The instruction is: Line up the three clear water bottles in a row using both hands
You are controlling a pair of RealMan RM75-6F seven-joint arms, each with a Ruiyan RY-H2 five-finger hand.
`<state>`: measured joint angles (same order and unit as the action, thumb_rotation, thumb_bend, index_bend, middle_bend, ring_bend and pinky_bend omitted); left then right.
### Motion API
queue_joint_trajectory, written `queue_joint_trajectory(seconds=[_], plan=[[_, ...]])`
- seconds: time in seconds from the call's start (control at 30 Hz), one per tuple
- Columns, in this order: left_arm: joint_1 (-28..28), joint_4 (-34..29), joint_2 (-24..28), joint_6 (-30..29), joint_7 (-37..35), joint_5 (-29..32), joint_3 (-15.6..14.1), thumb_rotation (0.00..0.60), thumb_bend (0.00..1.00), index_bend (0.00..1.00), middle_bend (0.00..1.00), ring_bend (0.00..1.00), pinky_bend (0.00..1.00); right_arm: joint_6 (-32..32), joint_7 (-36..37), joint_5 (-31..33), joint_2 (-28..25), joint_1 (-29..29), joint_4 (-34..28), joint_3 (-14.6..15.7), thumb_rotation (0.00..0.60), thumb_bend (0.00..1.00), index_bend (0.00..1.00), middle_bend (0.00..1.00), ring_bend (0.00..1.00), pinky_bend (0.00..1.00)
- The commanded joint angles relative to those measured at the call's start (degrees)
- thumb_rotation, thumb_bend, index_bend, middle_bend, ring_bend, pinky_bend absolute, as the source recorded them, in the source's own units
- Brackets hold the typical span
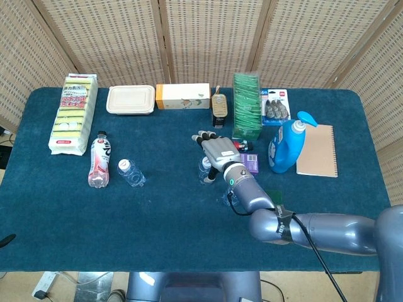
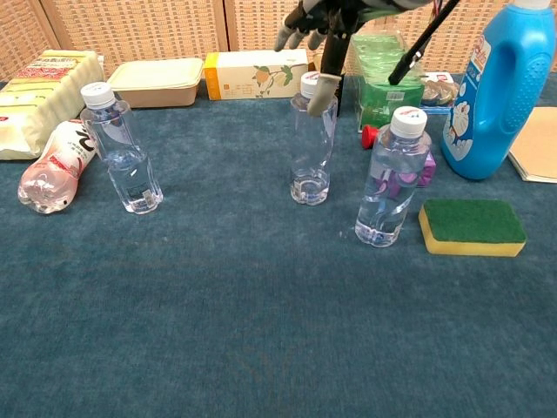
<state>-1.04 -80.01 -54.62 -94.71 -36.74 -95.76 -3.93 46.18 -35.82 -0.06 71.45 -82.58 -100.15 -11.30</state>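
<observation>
Three clear water bottles stand upright on the blue cloth. The left bottle point(image 2: 124, 150) point(image 1: 130, 173) is far from the other two. The middle bottle point(image 2: 313, 144) point(image 1: 205, 170) stands a short way behind and left of the right bottle point(image 2: 392, 178), which my forearm mostly hides in the head view. My right hand point(image 1: 216, 150) point(image 2: 318, 30) hovers over the middle bottle with fingers spread and nothing in them. One fingertip point(image 2: 324, 92) hangs right beside that bottle's white cap; whether it touches, I cannot tell. Of my left hand only a fingertip shows, at the left edge of the head view.
A pink-labelled bottle point(image 2: 52, 170) lies by the left bottle. A green-and-yellow sponge point(image 2: 471, 227) and a blue detergent bottle point(image 2: 500, 87) stand right of the right bottle. A carton point(image 2: 255, 71), food box point(image 2: 157, 81) and green packs point(image 2: 383, 74) line the back.
</observation>
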Motion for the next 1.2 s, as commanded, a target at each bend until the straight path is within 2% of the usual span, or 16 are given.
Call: queue_joint_trajectory(seconds=[0.03, 0.2, 0.3, 0.57, 0.77, 1.0, 1.2], plan=[[0.05, 0.22, -0.07, 0.16, -0.15, 0.30, 0.09, 0.600, 0.07, 0.00, 0.00, 0.00, 0.05, -0.33, -1.44, 1.52, 1.80, -1.04, 2.27, 2.04, 0.600, 0.14, 0.08, 0.04, 0.00, 0.18], [-0.05, 0.57, -0.21, 0.75, -0.24, 0.65, 0.18, 0.600, 0.07, 0.00, 0.00, 0.00, 0.05, -2.52, -2.54, 4.10, 2.15, -1.44, 3.34, 4.49, 0.600, 0.14, 0.09, 0.04, 0.00, 0.19], [-0.14, 0.51, -0.20, 0.97, -0.24, 0.61, 0.17, 0.600, 0.07, 0.00, 0.00, 0.00, 0.05, -3.60, -2.28, 4.75, 2.50, -1.57, 4.26, 4.96, 0.600, 0.14, 0.09, 0.05, 0.02, 0.23], [-0.16, 0.54, -0.28, 1.03, -0.19, 0.54, 0.24, 0.600, 0.07, 0.00, 0.00, 0.00, 0.05, -3.09, 3.03, -2.35, 6.09, 1.25, 8.17, 3.22, 0.600, 0.17, 0.14, 0.15, 0.14, 0.38], [-0.23, 0.64, -0.28, 1.30, -0.37, 0.68, 0.31, 0.600, 0.07, 0.00, 0.00, 0.00, 0.05, -2.84, 6.97, -6.01, 8.40, 3.41, 11.18, 1.81, 0.600, 0.27, 0.26, 0.29, 0.28, 0.53], [-0.18, 0.61, -0.25, 1.19, -0.47, 0.48, 0.26, 0.600, 0.07, 0.00, 0.00, 0.00, 0.05, -1.90, 8.90, -8.99, 9.06, 4.99, 11.41, 1.12, 0.600, 0.39, 0.47, 0.49, 0.47, 0.66], [-0.01, 0.76, -0.25, 0.91, -0.87, 0.40, 0.22, 0.600, 0.07, 0.00, 0.00, 0.00, 0.05, -0.46, 10.98, -12.54, 5.94, 6.61, 6.81, -0.85, 0.600, 0.42, 0.50, 0.51, 0.49, 0.68]])
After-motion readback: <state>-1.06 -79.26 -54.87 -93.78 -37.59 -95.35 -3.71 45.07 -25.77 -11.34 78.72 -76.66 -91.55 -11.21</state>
